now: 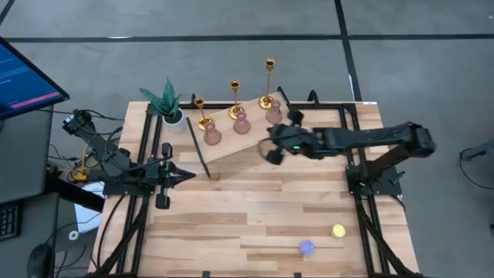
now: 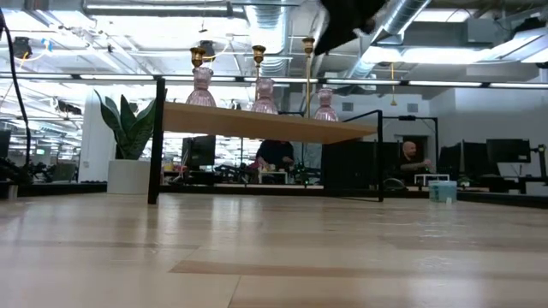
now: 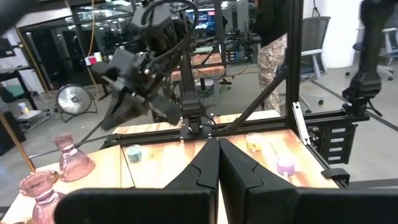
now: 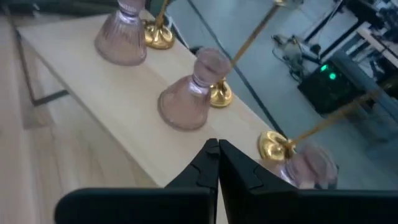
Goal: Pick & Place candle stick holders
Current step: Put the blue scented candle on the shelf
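Note:
Three gold candlesticks (image 1: 235, 96) and three dusty-pink holders (image 1: 241, 123) stand upright on their bases on a raised wooden shelf (image 1: 231, 143) at the table's far side. They also show in the low view, gold (image 2: 258, 56) and pink (image 2: 264, 94). In the right wrist view a pink holder (image 4: 189, 99) and a gold base (image 4: 273, 146) lie just ahead of the fingers. My right gripper (image 1: 272, 150) is shut and empty, hovering above the shelf's right part (image 4: 214, 149). My left gripper (image 1: 185, 177) is shut and empty near the table's left, by the shelf's near left leg.
A green potted plant (image 1: 168, 104) stands at the far left corner. A small blue tub (image 1: 307, 247) and a yellow tub stand near the table's front right. The shelf's black legs (image 2: 157, 141) stand on the table. People sit in the room behind (image 2: 411, 158).

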